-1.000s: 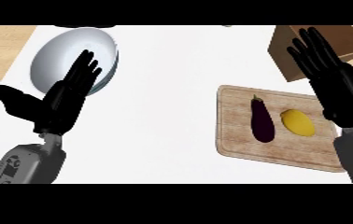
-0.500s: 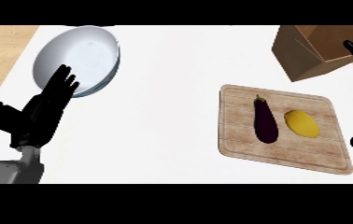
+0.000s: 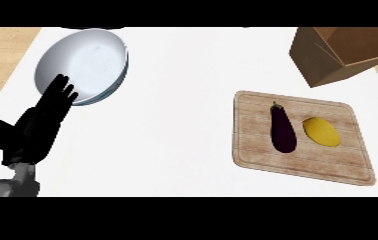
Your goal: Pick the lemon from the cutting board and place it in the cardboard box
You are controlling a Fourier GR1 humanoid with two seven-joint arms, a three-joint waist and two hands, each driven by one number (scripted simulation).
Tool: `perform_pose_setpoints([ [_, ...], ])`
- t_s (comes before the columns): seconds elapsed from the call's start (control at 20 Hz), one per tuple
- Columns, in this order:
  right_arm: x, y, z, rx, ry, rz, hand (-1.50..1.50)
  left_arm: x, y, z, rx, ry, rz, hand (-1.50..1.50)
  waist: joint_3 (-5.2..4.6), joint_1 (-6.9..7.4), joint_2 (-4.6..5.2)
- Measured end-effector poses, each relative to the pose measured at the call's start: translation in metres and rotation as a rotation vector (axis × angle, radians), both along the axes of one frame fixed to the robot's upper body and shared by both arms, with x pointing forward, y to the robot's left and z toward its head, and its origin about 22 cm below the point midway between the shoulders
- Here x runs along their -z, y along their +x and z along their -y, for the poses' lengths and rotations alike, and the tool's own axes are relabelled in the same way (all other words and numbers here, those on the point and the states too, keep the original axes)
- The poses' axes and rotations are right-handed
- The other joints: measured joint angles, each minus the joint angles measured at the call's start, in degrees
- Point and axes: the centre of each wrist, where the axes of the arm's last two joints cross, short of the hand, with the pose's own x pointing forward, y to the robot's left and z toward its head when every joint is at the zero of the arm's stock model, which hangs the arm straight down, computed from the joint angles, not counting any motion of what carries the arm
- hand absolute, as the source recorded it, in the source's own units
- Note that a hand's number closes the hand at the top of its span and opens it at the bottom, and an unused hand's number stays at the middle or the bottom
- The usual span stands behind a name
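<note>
The lemon point(image 3: 322, 132) sits on the cutting board point(image 3: 295, 161) just beside an eggplant point(image 3: 283, 128), with the cardboard box point(image 3: 336, 54) further back on the table point(image 3: 192, 84). Left robot hand point(image 3: 43, 124) rests flat-fingered near the bowl point(image 3: 83, 64), holding nothing; the right one isn't visible. Lemon's probably light, stiff and a bit slick, so I'd wrap around its fat middle.

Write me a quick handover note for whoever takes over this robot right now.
Left hand: open, fingers up, resting at the view's left by the plate; holds nothing.
Right hand: not in view.
Lemon: lying on the cutting board, right of the eggplant.
Cardboard box: at the far right, beyond the board.
Done: nothing; lemon not picked yet.
Left: grasp the lemon, carry it to the box, release inside.
</note>
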Motion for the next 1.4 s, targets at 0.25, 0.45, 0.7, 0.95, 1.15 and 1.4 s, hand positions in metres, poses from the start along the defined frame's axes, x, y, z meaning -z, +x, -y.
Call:
perform_pose_setpoints([
  [0.25, -0.003, -0.003, -0.016, -0.015, -0.34, 0.039, -1.5, -0.001, -0.003, -0.005, 0.007, -0.002, 0.004, 0.0, -0.07, 0.21, -0.02],
  [0.45, 0.009, -0.003, -0.024, -0.046, -0.531, 0.017, -1.5, -0.001, -0.007, -0.009, 0.002, -0.006, -0.001, 0.0, -0.14, 0.09, -0.09],
  [0.7, 0.029, 0.005, -0.033, -0.071, -0.651, -0.056, -1.5, -0.005, -0.003, -0.01, -0.001, 0.0, -0.005, 0.0, -0.19, -0.32, -0.16],
  [0.95, 0.037, 0.017, -0.044, -0.067, -0.732, -0.116, -1.5, -0.001, -0.006, -0.016, -0.005, 0.001, -0.006, 0.0, -0.2, -0.5, -0.24],
  [1.15, 0.047, 0.018, -0.039, -0.065, -0.776, -0.134, -1.5, -0.001, -0.011, -0.013, -0.01, -0.002, -0.005, 0.0, -0.2, -0.79, -0.31],
  [1.4, 0.055, 0.027, -0.037, -0.052, -0.82, -0.141, -1.5, -0.002, -0.014, -0.009, -0.015, -0.002, -0.002, 0.0, -0.18, -0.79, -0.34],
])
